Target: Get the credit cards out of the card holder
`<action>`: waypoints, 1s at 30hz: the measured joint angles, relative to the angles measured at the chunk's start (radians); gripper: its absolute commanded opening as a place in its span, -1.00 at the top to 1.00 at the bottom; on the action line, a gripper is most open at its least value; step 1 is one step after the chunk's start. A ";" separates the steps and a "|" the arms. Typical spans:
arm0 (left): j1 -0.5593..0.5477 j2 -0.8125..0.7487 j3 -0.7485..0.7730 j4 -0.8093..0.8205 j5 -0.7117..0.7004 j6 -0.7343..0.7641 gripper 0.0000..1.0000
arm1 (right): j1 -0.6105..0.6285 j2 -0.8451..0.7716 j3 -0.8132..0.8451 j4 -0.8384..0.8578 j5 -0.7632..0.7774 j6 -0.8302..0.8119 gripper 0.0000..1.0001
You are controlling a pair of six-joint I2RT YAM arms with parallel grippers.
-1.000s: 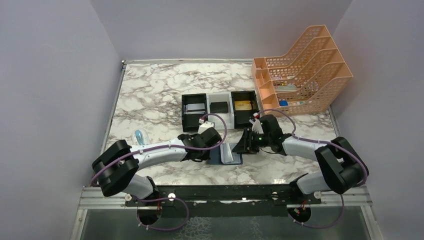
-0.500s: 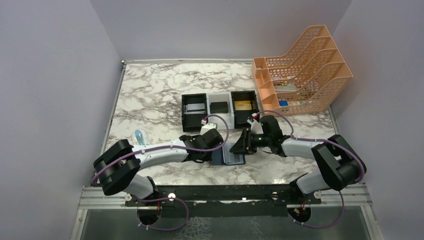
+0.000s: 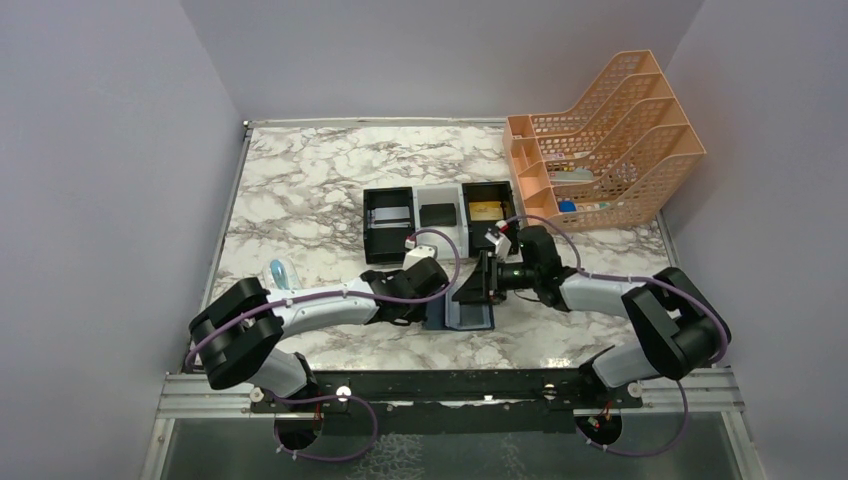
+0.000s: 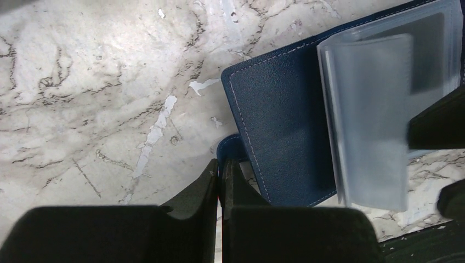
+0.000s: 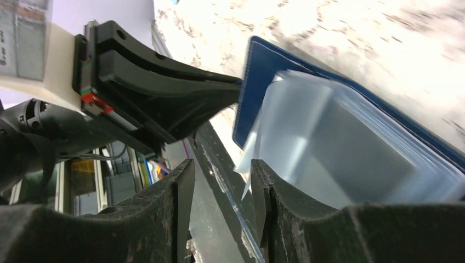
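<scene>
From above, the card holder [image 3: 468,312] lies open on the table [image 3: 300,200] between the two arms. It is close to the trays [image 3: 415,198], where a gold card [image 3: 487,210] and a black card [image 3: 438,213] lie. The left gripper [image 3: 428,303] sits at its left edge and the right gripper [image 3: 472,290] over its pockets.

In the left wrist view, the left jaws are pressed together on the holder's small tab [image 4: 229,149]. That purchase is slim. A pull from the right could slip the tab free and drag the whole holder along.

In the right wrist view, the right jaws stand apart with the corner of a clear pocket [image 5: 329,137] between them, nothing clamped. Closing here would probably catch only floppy film, not the grey rectangle [image 5: 356,148] inside, likely a card. The leaf would then lift or crease.
</scene>
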 measured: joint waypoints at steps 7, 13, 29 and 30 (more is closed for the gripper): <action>-0.013 0.004 0.000 0.042 0.019 -0.017 1.00 | 0.101 0.098 0.089 0.031 0.004 -0.002 0.05; -0.013 -0.012 -0.029 0.061 0.019 -0.041 1.00 | 0.116 0.195 0.101 0.034 0.020 0.002 -0.15; -0.013 -0.014 -0.034 0.066 0.019 -0.043 1.00 | 0.101 -0.233 0.188 -0.436 0.522 -0.142 -0.18; -0.013 -0.013 -0.034 0.066 0.019 -0.042 1.00 | 0.098 -0.246 0.188 -0.473 0.567 -0.148 -0.14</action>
